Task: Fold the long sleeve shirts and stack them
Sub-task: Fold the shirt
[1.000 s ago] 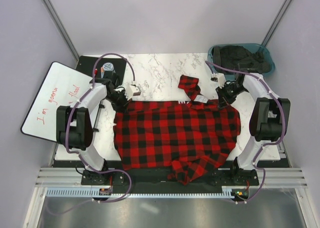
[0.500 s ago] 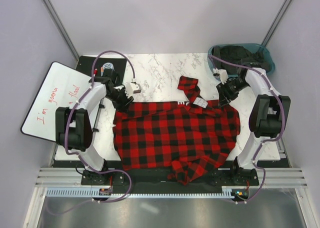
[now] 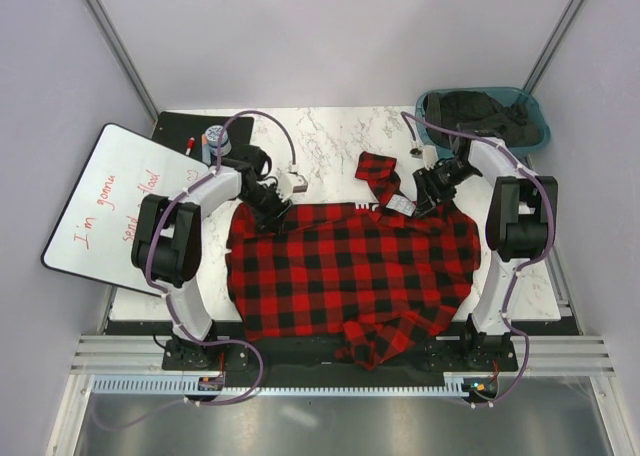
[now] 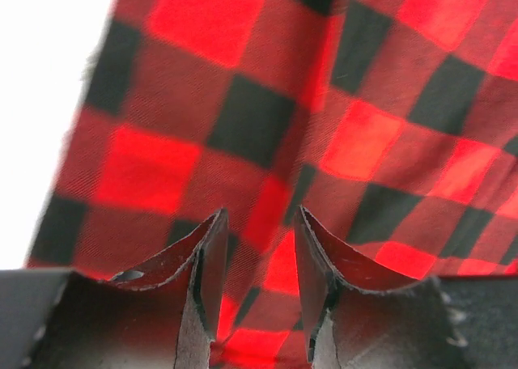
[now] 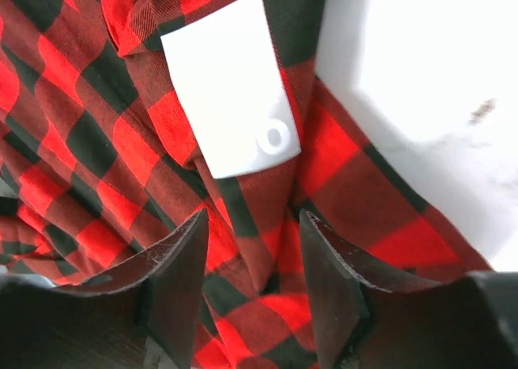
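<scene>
1. Table [image 3: 330, 136]: the marble top is my folding surface. The shirt [image 3: 350, 266] lies spread across its near half, between the two arms so both can reach it.
2. Shirt: mostly flat. One sleeve points to the far side near the middle, and a bunched part hangs over the near edge. I judge it needs more smoothing before the first fold.
3. Bin [image 3: 485, 116]: in the far right corner, holding dark cloth. It is apart from the shirt and out of the working area.
4. Left gripper [image 3: 272, 208]: over the shirt's far left corner. In the wrist view the left gripper [image 4: 261, 215] has its jaws partly apart with checked cloth visible below the gap. Nothing is pinched.
5. Right gripper [image 3: 425, 191]: over the far edge by the base of the far sleeve. In the wrist view the right gripper [image 5: 252, 217] has its jaws somewhat wider and holds nothing. I judge both are placed at the far side edge to pick up or tug the cloth.
6. Label [image 5: 231, 86]: white, face up, just beyond the right fingers. It lies at the base of the far sleeve.
</scene>
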Available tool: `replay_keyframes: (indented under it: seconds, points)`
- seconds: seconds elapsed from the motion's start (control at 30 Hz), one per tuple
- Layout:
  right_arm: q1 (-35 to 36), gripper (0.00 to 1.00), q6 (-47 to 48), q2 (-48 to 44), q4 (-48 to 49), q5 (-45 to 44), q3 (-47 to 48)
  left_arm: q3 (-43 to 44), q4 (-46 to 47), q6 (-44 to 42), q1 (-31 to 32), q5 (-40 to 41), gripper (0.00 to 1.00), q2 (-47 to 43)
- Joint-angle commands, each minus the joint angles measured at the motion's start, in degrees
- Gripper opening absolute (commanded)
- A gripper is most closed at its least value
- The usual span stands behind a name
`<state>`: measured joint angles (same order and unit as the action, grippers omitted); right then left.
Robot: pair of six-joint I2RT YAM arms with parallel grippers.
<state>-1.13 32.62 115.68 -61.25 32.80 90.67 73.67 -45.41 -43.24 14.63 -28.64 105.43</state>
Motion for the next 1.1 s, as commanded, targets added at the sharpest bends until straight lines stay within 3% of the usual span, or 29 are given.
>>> replay_keyframes:
  seconds: [0.0,0.07,0.13,0.23,0.3,0.37,0.4,0.5,0.57,0.6,0.7,0.8,0.83,0.87,1.07]
  points:
    - [0.6,0.52,-1.16,0.87,0.96,1.57,-1.9,-1.95,1.64,2.37,2.06,-0.71,0.45,-0.22]
    - [0.69,0.43,-0.81,0.78,0.61,1.57,-2.6,-2.65,1.73,2.11,2.24,-0.28,0.45,-0.48]
    - [0.69,0.23,0.25,0.25,0.26,1.66,-2.96,-3.35,1.64,0.8,2.33,0.34,0.43,-0.57]
    - [0.69,0.01,2.61,-1.06,-2.01,2.71,-2.87,-3.62,1.64,-0.26,2.42,2.36,0.22,-0.57]
    - [0.69,0.0,4.19,-2.12,-3.51,3.41,-2.7,-3.88,1.46,-1.05,2.33,2.45,0.11,-1.45]
    - [0.69,0.0,6.66,-3.44,-5.63,2.02,-3.04,-4.06,1.46,-1.93,2.42,1.84,0.16,-2.41]
    - [0.77,0.15,8.14,-3.27,-8.07,-0.25,-2.79,-3.8,0.85,-2.11,2.42,1.75,0.28,-3.38]
    - [2.1,0.7,8.52,-3.61,-6.97,-2.65,-0.33,-1.78,-0.03,-1.67,2.24,0.44,0.42,-5.57]
    - [2.18,0.72,2.06,-6.94,-2.14,-2.83,0.73,-0.2,0.23,0.87,1.72,-2.62,0.49,-7.07]
    - [2.53,0.74,-0.43,-8.26,0.93,-3.09,0.56,0.24,0.75,2.19,1.45,-3.95,0.59,-7.77]
    - [6.74,0.75,-9.73,-12.84,19.0,-9.57,-1.81,0.34,6.1,9.91,-0.13,-7.47,0.65,-11.55]
    - [13.15,0.75,-11.27,-13.64,28.52,-17.4,-2.7,-1.77,13.14,17.21,-1.8,-8.44,0.68,-16.56]
    - [15.6,0.75,-10.57,-11.64,29.34,-18.37,-1.91,-2.82,14.37,19.66,-2.5,-8.45,0.69,-18.92]
    - [16.58,0.75,-9.34,-10.14,29.26,-19.17,0.88,-3.26,15.86,20.65,-2.85,-8.62,0.79,-19.9]
    - [21.25,0.81,-0.9,2.43,26.89,-24.53,11.44,-4.85,16.05,21.45,-3.91,-8.1,0.83,-25.52]
